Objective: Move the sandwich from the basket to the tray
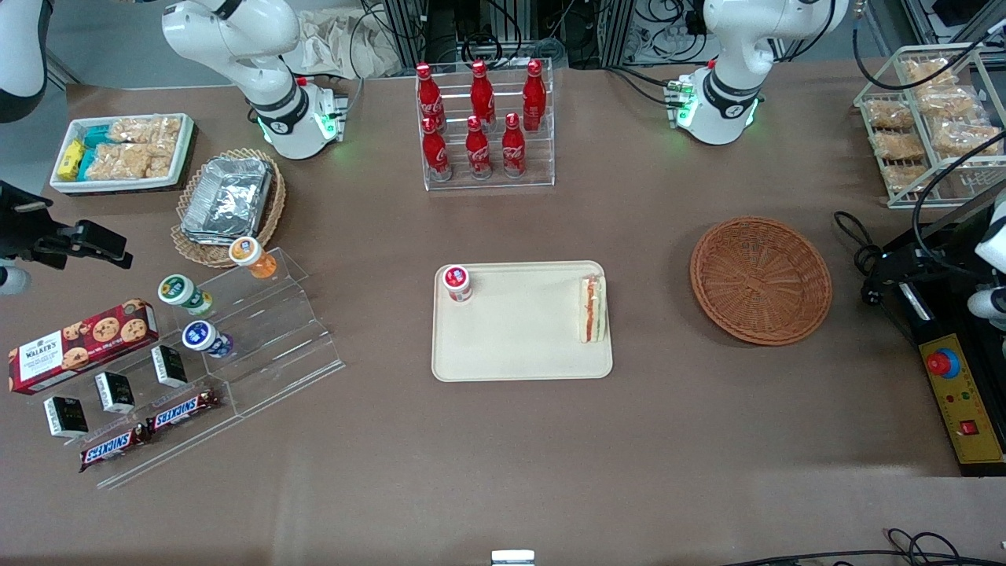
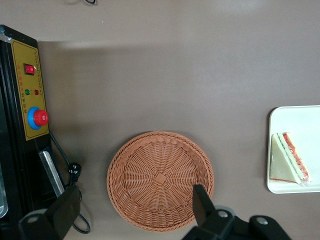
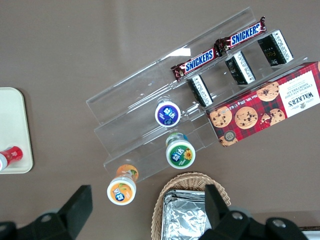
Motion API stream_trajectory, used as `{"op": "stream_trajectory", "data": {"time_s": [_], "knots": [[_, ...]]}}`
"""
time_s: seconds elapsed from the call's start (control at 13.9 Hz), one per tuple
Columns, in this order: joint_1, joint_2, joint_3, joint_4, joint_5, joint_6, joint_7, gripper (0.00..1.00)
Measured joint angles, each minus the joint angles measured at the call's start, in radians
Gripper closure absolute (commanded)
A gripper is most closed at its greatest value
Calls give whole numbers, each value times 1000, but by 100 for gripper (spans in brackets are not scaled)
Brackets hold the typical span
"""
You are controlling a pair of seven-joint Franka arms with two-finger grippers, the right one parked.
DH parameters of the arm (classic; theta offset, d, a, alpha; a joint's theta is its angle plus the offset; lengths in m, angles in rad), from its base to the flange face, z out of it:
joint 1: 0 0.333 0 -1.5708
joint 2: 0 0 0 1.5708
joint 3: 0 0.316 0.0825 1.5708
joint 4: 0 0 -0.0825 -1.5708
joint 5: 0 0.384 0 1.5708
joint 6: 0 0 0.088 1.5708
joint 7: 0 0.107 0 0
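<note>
A: In the front view, where is the sandwich (image 1: pixel 592 308)?
B: It stands on its edge on the tray (image 1: pixel 519 346), at the side nearest the basket (image 1: pixel 761 281). A small red-capped cup (image 1: pixel 457 282) stands at the tray's corner toward the parked arm's end. The basket holds nothing. The working arm is cut off at the picture's edge, so its pincer is not seen here.

A: And the left wrist view?
B: The pincer (image 2: pixel 135 210) hangs beside the basket (image 2: pixel 160 180), its two fingers (image 2: pixel 202 202) spread wide, holding and touching nothing. The rear parts of the fingers are cut off. The sandwich (image 2: pixel 288 160) lies on the tray (image 2: pixel 295 120), of which only one end shows.

A: The right wrist view?
B: Only a strip of the tray (image 3: pixel 15 130) with the cup (image 3: pixel 10 155), half cut off.
</note>
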Motion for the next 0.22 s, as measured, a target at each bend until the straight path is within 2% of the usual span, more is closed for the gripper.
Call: {"op": "stream_trajectory", "data": {"time_s": [0.22], "knots": [[0,0,0,-1,0,-2,0,0]]}}
